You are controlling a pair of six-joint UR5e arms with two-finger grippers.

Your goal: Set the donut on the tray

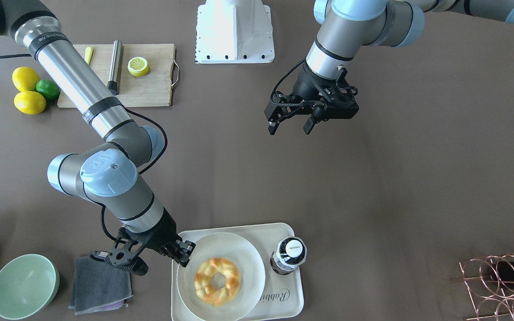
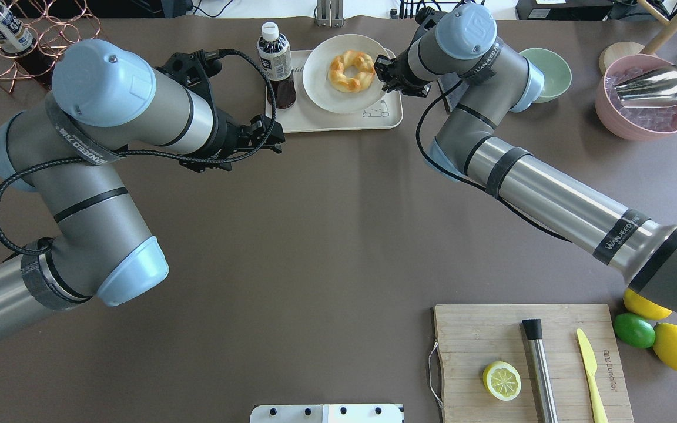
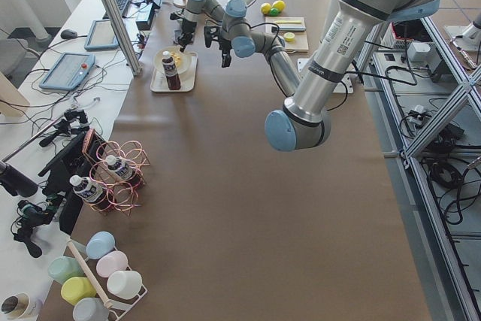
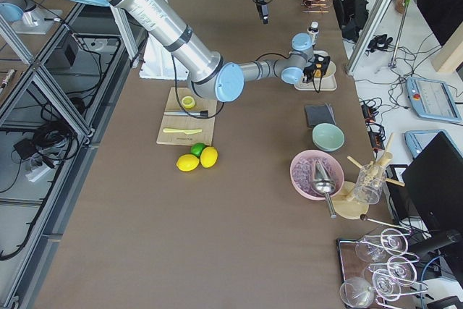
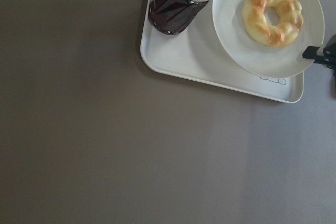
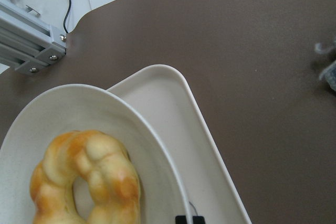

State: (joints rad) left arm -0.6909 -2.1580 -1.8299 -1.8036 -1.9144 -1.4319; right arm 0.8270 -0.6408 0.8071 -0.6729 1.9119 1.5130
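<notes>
Now the brown table point(image 2: 315, 235) fills the scene, and both arms stretch over it toward its far side. The left arm point(image 2: 109, 117) holds the left gripper point(image 1: 290, 127) in the air above bare table, to the near left of the tray point(image 1: 261, 231). Its two fingers stand well apart and nothing is between them. The right arm point(image 2: 550, 200) reaches far across, and the right gripper point(image 1: 184, 258) is low at the right rim of the round white plate point(image 1: 252, 276). In the right wrist view its fingertips point(image 6: 183, 219) are almost together exactly where this rim passes, so it seems to pinch the plate by the rim, apart from the donut point(image 1: 232, 285). At the near right lies a wooden cutting board point(image 2: 491, 335) with a lemon half point(image 2: 502, 380) on it. The tray, cream-white with a raised rim, lies in the middle of the far side, with a small rabbit drawing point(image 2: 376, 108) near its near right corner. The plate rests on the tray and covers its right part. A pale green bowl point(image 2: 547, 70) stands to the right of the tray. A dark bottle point(image 1: 289, 254) with a white cap stands upright on the left end of the tray, just beside the plate. The donut lies flat in the middle of the plate, so it is above the tray but rests on the plate, not on the tray's own floor.
</notes>
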